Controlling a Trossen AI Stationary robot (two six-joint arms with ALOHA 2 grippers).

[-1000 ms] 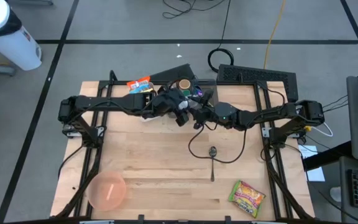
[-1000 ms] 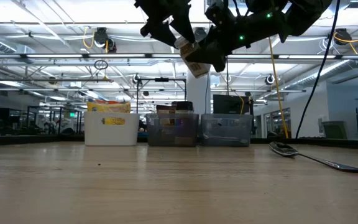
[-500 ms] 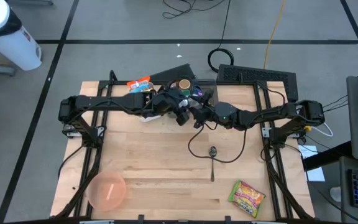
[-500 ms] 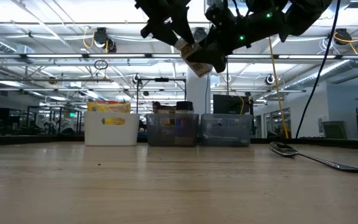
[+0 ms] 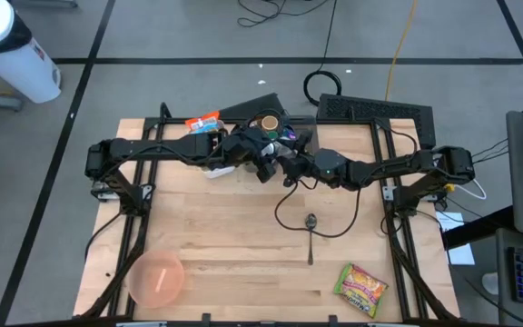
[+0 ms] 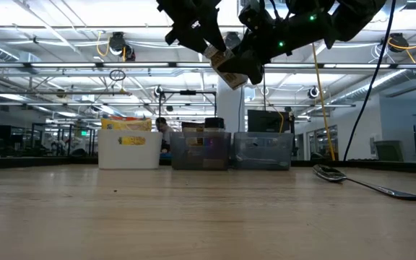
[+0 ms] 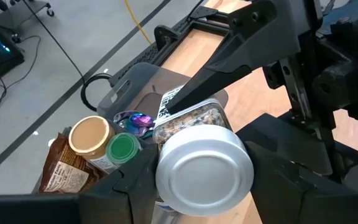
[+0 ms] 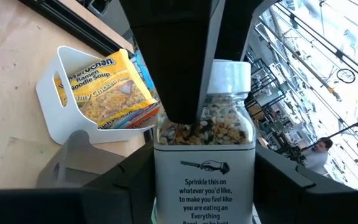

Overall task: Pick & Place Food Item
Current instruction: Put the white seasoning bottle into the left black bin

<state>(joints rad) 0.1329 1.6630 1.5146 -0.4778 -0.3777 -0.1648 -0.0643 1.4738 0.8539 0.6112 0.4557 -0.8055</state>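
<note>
Both grippers clamp seasoning jar (image 8: 204, 155) mid-air: left gripper (image 7: 194, 186) on lid end, right gripper (image 8: 201, 205) on body.

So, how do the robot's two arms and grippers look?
Both the left arm and the right arm are dark, slim and jointed. A green light glows on the right arm, and a thin black cable loops below it. Each gripper has two dark flat fingers.

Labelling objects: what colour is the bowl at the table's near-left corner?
Translucent pink bowl; clearest in the high view.
</note>
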